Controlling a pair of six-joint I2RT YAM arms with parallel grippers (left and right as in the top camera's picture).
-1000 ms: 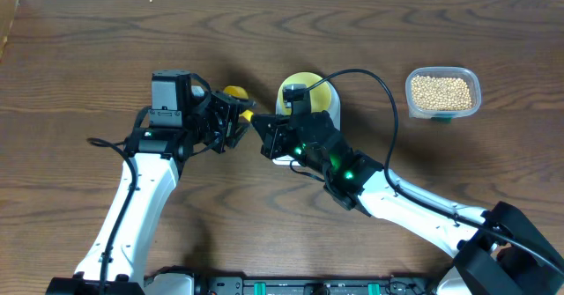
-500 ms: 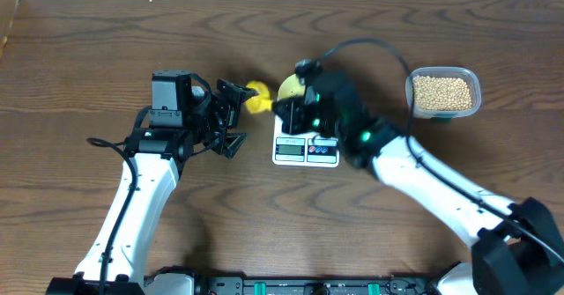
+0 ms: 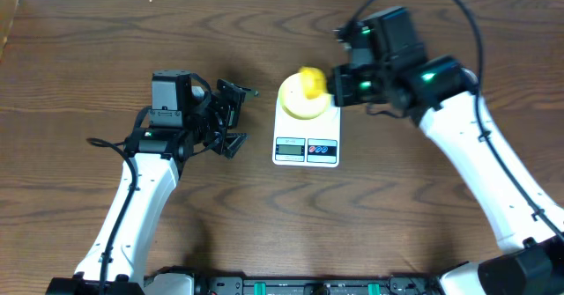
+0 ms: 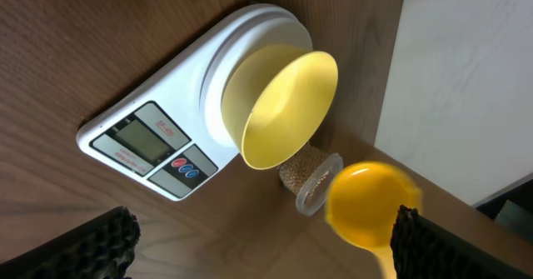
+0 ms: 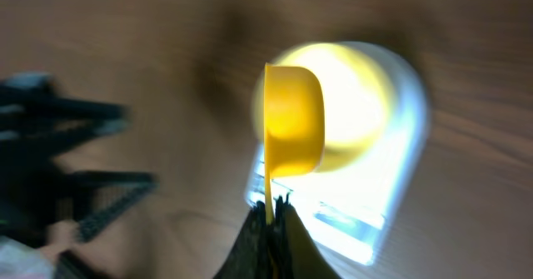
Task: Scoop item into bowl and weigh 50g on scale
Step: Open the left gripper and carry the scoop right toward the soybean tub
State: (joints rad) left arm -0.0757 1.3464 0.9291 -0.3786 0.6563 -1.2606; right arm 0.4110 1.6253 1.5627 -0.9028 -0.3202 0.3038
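Right wrist view shows the right gripper [image 5: 268, 219] clamped on the yellow measuring scoop [image 5: 293, 121] by its handle, cup just ahead of the jaws above the empty bowl [image 4: 287, 108] on the scale [image 4: 150, 146], while the left gripper [image 3: 236, 117] gapes empty beside them and the beans [image 4: 298, 169] lie in the tub [image 4: 315, 194] beyond, so filling and weighing look yet to do.

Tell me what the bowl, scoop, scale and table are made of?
The bowl looks like smooth pale yellow plastic, with a thin rim and a soft shine. The scoop is probably plastic too, one solid bright yellow. The scale seems glossy white plastic with a grey screen. The table shows brown wood grain, though it could be a printed surface.
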